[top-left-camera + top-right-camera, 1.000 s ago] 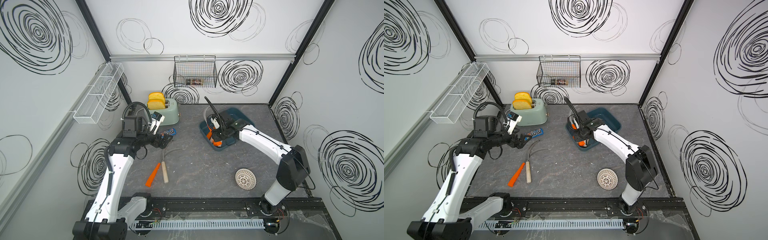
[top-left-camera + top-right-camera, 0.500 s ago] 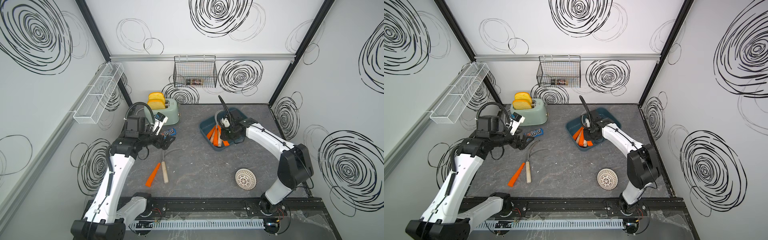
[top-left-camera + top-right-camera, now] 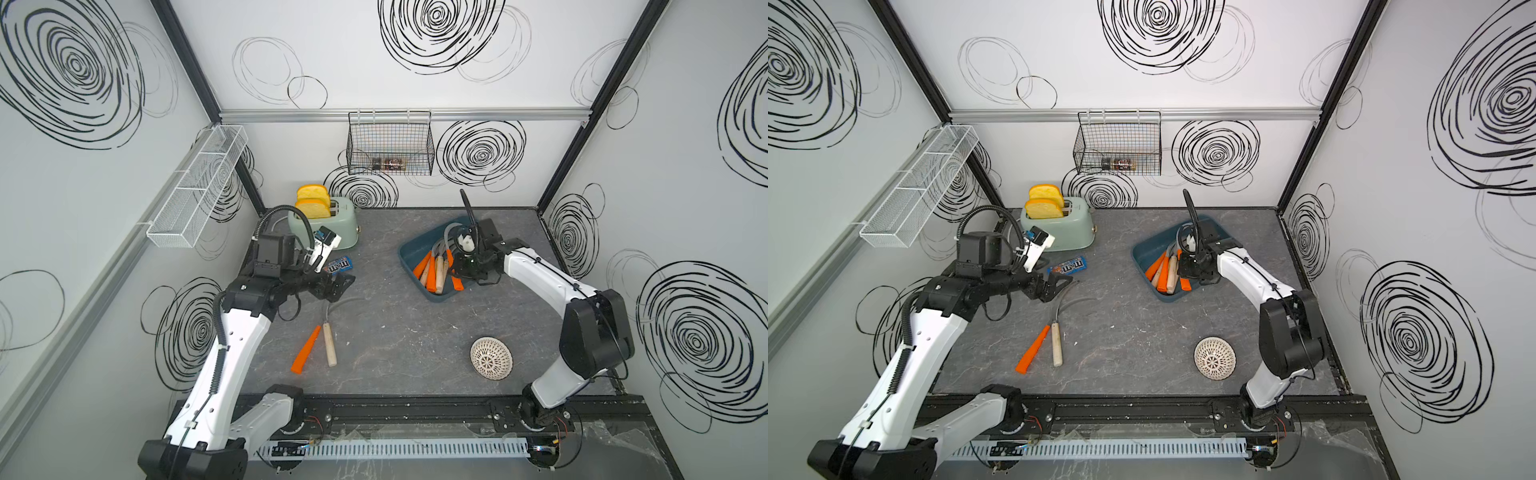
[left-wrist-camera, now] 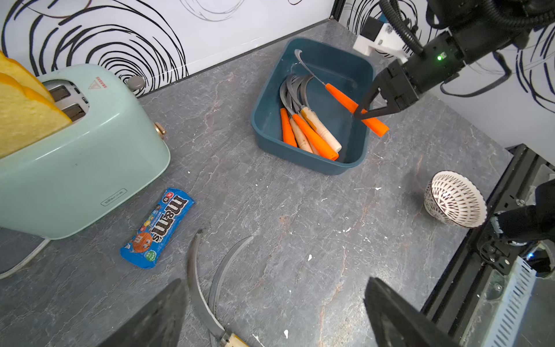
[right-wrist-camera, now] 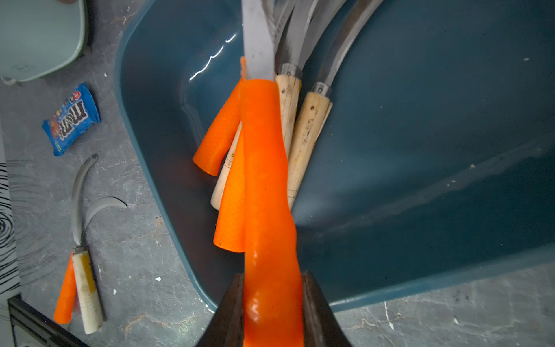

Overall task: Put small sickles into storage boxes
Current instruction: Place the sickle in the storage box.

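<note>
The right gripper (image 5: pixel 271 288) was clamped narrowly on the orange handle of one small sickle (image 5: pixel 267 180), its jaws pressed against both sides of the handle near its butt end. In the left wrist view this sickle (image 4: pixel 345 102) lay lengthwise over the dark teal tray (image 4: pixel 261 126); its grey blade reached toward the far wall of the tray, while the handle's end jutted past the rim on the side of the right arm. Whether the blade touched the tray could not be told.

Beside the held one, a pile of other sickles (image 4: pixel 306 132) lay inside the tray, orange and pale wooden handles packed side by side with their curved blades fanned toward the back wall; the tray (image 3: pixel 409 249) stood at the rear right of the table in both top views.

Two sickles lay outside the tray on the grey table; an orange-handled sickle (image 3: pixel 306 350) and a wooden-handled sickle (image 3: pixel 329 345) lay just beside each other, handles toward the front rail and blades crossing.

The left gripper (image 3: pixel 338 286) hung above those blades with its jaws spread wide and nothing between them.

A mint toaster (image 3: pixel 332 224) holding yellow slices stood at the rear left, with a blue candy packet (image 3: pixel 338 264) near it; a patterned white bowl (image 3: pixel 490 357) sat well apart at the front right.
</note>
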Robot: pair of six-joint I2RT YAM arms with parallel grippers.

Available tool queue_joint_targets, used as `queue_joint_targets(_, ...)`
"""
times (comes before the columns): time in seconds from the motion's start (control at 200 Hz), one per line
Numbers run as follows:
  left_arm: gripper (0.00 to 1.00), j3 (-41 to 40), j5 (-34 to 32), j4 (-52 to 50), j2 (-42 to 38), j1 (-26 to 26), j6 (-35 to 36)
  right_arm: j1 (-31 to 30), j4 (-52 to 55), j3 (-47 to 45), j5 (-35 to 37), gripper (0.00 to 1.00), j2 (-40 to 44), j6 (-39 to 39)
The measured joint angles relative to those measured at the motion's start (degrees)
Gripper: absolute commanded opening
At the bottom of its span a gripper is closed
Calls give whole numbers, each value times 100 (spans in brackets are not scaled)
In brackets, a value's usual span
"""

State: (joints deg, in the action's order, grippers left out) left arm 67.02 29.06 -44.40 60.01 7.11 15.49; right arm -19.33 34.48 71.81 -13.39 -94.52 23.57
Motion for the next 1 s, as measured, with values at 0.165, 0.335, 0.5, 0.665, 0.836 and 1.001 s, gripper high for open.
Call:
queue_joint_targets(0.165,96,0,-9,2,7,144,35,162,-153,-24,-177,0,0,192)
queue_joint_targets(0.335,96,0,-22,39,2,232,44,262,-267,-105,-358,0,0,356)
queue_joint_targets(0.5,96,0,-44,96,-35,254,42,299,-393,-186,-505,0,-7,533)
queue_joint_targets(0.665,96,-4,-59,131,-127,256,39,310,-481,-190,-577,0,-59,658)
queue_joint_targets(0.836,96,-7,-63,133,-212,258,39,323,-557,-264,-575,0,-116,769)
queue_joint_targets(1.001,96,-15,-85,136,-243,258,39,328,-636,-321,-560,0,-170,870)
